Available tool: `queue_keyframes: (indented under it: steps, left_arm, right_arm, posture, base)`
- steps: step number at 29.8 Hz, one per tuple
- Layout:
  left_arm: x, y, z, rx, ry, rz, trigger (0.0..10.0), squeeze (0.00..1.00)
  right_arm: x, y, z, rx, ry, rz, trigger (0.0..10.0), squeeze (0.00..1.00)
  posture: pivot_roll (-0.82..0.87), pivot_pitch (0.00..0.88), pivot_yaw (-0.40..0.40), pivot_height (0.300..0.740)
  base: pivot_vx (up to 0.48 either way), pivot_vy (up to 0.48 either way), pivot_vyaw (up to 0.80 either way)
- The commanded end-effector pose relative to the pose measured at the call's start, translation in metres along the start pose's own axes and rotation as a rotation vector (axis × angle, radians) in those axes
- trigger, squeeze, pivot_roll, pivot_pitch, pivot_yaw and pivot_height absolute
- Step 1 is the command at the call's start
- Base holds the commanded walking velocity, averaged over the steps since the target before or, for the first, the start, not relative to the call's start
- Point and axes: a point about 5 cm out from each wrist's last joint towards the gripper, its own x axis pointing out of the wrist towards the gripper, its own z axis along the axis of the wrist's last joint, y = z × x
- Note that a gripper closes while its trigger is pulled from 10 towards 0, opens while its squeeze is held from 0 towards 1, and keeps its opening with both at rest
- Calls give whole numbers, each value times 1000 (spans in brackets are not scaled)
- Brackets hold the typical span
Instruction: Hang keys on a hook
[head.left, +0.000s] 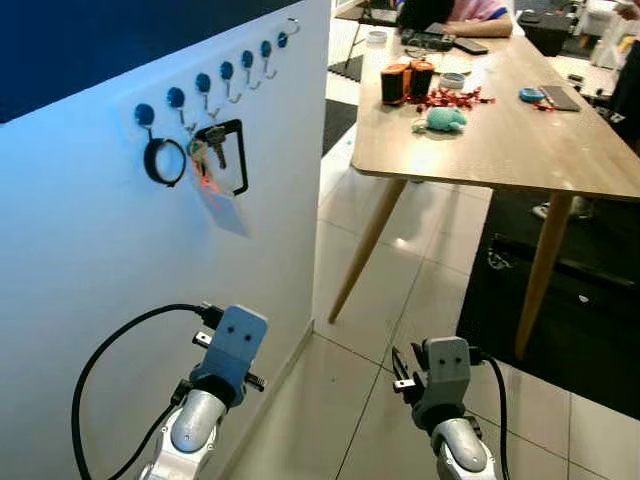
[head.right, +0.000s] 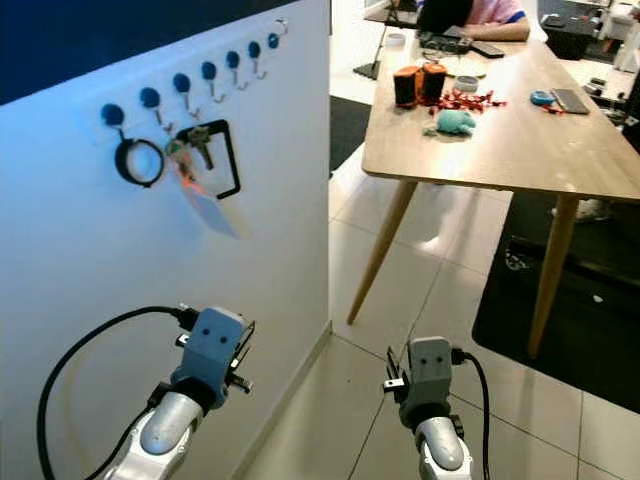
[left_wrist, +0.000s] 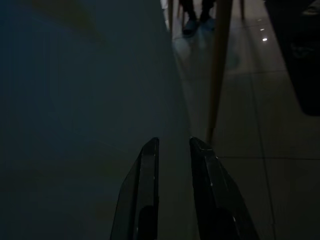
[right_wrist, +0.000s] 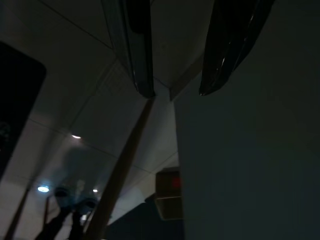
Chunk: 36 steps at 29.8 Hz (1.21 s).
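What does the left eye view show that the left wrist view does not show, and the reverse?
The left eye view has the row of hooks on the white wall, the keys already hanging there beside a black ring, and the wooden tabletop with its clutter. The left wrist view, very dark, has the left gripper with its fingers slightly apart. Both share the wall, a table leg and the tiled floor.

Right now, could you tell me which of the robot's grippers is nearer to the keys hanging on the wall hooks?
Left. The left gripper hangs low beside the wall, below the keys. The right gripper hangs farther out over the tiled floor, toward the table.
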Motion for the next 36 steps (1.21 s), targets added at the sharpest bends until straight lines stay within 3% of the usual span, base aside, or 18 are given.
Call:
queue_keyframes:
  steps: [1,30,36]
  left_arm:
    - [-2,-2,-4,22,18,-7,10000,0]
    - [0,0,-6,20,25,4,10000,0]
    - [0,-1,-5,3,22,5,10000,0]
  right_arm:
    - [-5,-4,-7,4,28,-13,10000,0]
    - [1,-2,-7,1,28,3,10000,0]
    - [1,-2,-7,1,29,3,10000,0]
  posture:
    - [111,184,36,740]
    - [117,171,31,740]
    - [118,173,32,740]
  base:
    - [0,-480,0]
    - [0,-480,0]
    - [0,-186,0]
